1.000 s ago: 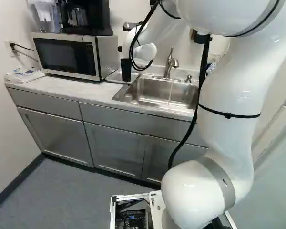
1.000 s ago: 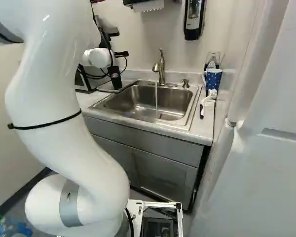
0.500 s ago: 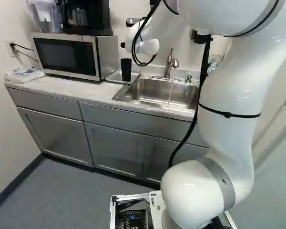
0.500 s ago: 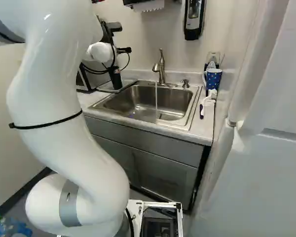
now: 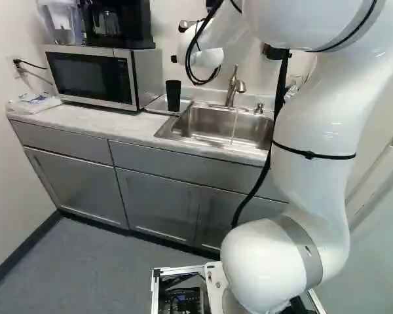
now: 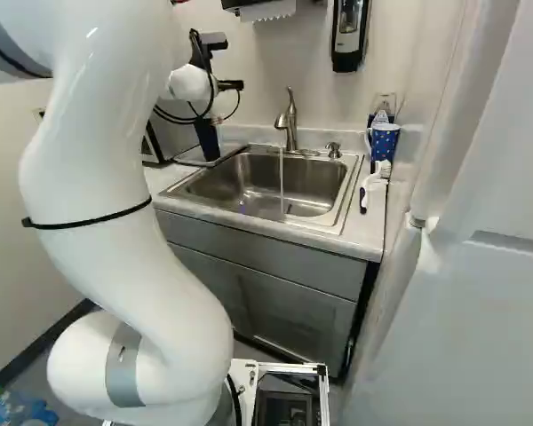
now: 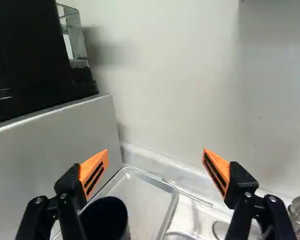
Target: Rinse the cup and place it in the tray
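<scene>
A grey-and-black microwave fills the upper left of the left base view, a black coffee maker and a clear container on its top, with a white packet beside it on the counter. At the middle of the right base view is the steel sink, its faucet running a thin stream of water. Right of it stand a blue dotted mug and a white brush; a wall dispenser hangs at the upper right. The white arm blocks the right half of the left base view, covering the sink's right end, and hides much of the microwave in the right base view. The cup is plain black and tall, narrowing slightly to its base, upright with its dark mouth up. It stands in the shallow, metal-rimmed tray, upper middle of the left base view, between microwave and sink. The fingers are spread wide, gripping nothing, the cup near the one on the microwave side.
</scene>
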Available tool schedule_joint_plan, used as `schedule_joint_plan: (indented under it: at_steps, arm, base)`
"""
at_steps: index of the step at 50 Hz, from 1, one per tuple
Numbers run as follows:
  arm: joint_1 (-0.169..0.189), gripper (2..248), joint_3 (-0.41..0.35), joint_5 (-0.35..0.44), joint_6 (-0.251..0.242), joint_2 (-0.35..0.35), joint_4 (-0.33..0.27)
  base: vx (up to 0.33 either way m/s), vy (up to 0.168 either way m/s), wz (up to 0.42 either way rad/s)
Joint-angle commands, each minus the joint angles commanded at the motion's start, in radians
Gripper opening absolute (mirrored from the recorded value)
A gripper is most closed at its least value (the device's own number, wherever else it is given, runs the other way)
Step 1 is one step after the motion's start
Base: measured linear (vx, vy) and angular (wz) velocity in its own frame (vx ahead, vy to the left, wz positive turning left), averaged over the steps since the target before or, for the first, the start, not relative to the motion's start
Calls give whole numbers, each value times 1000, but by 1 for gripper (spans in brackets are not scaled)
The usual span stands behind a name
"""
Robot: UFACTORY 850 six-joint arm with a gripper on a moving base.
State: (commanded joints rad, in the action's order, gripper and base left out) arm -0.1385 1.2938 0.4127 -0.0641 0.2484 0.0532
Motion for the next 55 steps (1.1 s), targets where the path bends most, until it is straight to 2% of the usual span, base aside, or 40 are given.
schedule_joint_plan:
  at_steps: [55]
  arm:
    - [97,247,160,-221,0,41,0]
  base:
    - [0,0,0]
